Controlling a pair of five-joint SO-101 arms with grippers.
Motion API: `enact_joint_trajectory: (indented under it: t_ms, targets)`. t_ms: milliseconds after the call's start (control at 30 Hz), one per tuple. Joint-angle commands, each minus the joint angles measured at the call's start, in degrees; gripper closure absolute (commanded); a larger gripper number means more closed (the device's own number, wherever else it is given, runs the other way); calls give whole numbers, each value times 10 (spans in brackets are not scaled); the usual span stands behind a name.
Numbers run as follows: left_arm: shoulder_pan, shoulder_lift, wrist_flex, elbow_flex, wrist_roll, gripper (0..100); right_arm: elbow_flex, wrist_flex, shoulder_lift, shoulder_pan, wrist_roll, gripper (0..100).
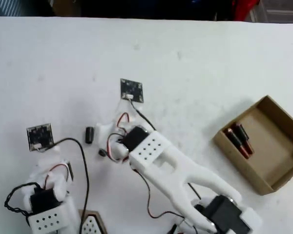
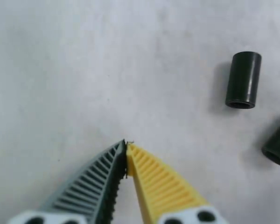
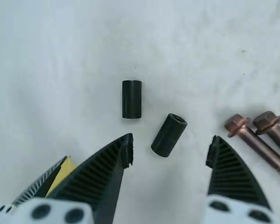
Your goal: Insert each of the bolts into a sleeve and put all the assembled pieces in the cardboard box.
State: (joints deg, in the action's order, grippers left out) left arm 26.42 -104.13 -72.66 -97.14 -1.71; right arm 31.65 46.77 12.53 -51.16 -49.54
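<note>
My right gripper [image 3: 170, 150] hangs open just above the table, with a black sleeve [image 3: 169, 135] lying tilted between its fingers, untouched. A second black sleeve [image 3: 131, 99] lies a little beyond it. Two copper bolts [image 3: 259, 142] lie side by side next to one finger. My left gripper [image 2: 126, 147] is shut on nothing, and the same two sleeves [image 2: 243, 80] lie off to its side. In the high view two sleeves show beside the right gripper [image 1: 106, 142]. The cardboard box [image 1: 241, 165] at the right holds assembled pieces [image 1: 238, 140].
The right arm [image 1: 185, 175] stretches diagonally from the front edge toward the table's middle, with the left arm [image 1: 46, 204] at the front left. Black cables [image 1: 83, 165] trail near both arms. The white table runs bare toward the back.
</note>
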Motion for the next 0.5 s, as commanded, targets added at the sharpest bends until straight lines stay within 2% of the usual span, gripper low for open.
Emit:
enact_joint_trajectory:
  t_ms: [0, 467]
  targets:
    - [4, -5, 1, 4, -5, 977, -7, -45, -19, -10, -27, 782]
    - [4, -5, 9, 9, -1, 977, 4, -56, -29, -29, -107, 796]
